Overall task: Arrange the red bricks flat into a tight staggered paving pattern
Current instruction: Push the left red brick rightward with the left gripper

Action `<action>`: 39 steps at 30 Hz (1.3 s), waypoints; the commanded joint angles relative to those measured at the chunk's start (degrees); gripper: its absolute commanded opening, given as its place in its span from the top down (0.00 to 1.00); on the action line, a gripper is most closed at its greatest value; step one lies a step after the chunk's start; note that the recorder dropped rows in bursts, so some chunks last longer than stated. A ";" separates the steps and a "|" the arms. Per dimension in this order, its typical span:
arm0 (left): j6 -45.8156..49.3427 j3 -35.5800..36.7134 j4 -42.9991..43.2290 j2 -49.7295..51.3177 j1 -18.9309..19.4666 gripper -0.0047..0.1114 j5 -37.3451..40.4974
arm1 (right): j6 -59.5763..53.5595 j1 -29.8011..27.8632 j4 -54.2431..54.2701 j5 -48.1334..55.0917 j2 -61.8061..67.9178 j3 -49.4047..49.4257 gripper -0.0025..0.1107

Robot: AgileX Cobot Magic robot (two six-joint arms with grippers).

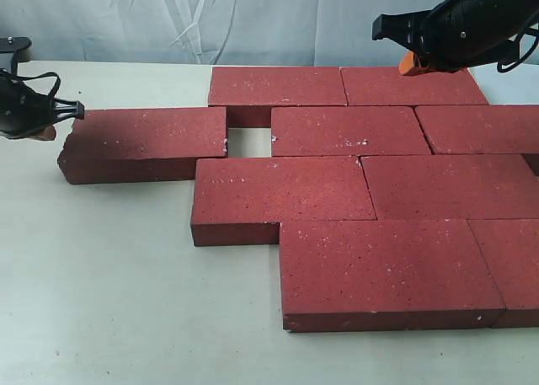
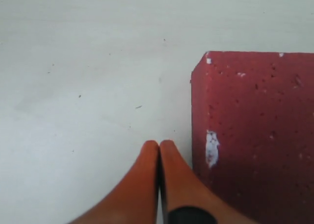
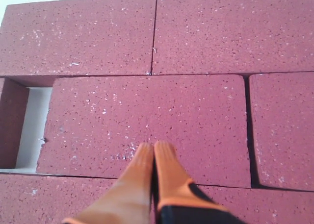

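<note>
Dark-red, gritty, white-specked: 9 red bricks, all lying flat on a pale table.
- 8 sit tight in 4 staggered rows toward the right side of the exterior view.
- The 9th, the outlying brick, lies in line with row 2 at its left end. A gap showing bare table separates it from the middle brick.

Left gripper: orange fingers pressed together with nothing between them, tips low at the outer end of the outlying brick. Contact cannot be told.

Right gripper: jaws likewise closed and empty, held above the far rows. Its wrist view shows the tips over the middle brick.
</note>
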 commanded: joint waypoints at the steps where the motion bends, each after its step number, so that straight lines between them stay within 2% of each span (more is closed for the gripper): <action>1: 0.49 -3.31 -0.85 3.51 -0.35 0.96 1.82 | -0.34 -0.18 -0.14 -0.40 -0.34 0.25 0.98; 10: 0.49 -11.78 -2.68 6.99 -0.35 0.96 13.01 | -0.34 -0.18 -0.14 -0.40 -0.34 0.25 0.98; 14: 3.08 -11.96 -5.94 7.10 -0.35 0.96 12.89 | -0.34 -0.18 -0.14 -0.40 -0.34 0.25 0.98; 17: 12.15 -11.96 -16.07 7.51 -0.35 0.96 13.47 | -0.34 -0.18 -0.14 -0.91 -0.34 0.25 0.98; 28: 18.95 -11.96 -28.58 11.22 -0.35 0.96 14.00 | -0.34 -0.18 -0.14 -0.91 -0.34 0.25 0.98; 31: 20.92 -11.96 -31.65 11.22 -0.35 0.96 14.22 | -0.34 -0.18 -0.14 -0.91 -0.34 0.25 0.98; 39: 21.02 -11.96 -32.47 11.22 -1.13 0.96 14.14 | -0.34 -0.18 -0.14 -0.91 -0.34 0.25 0.98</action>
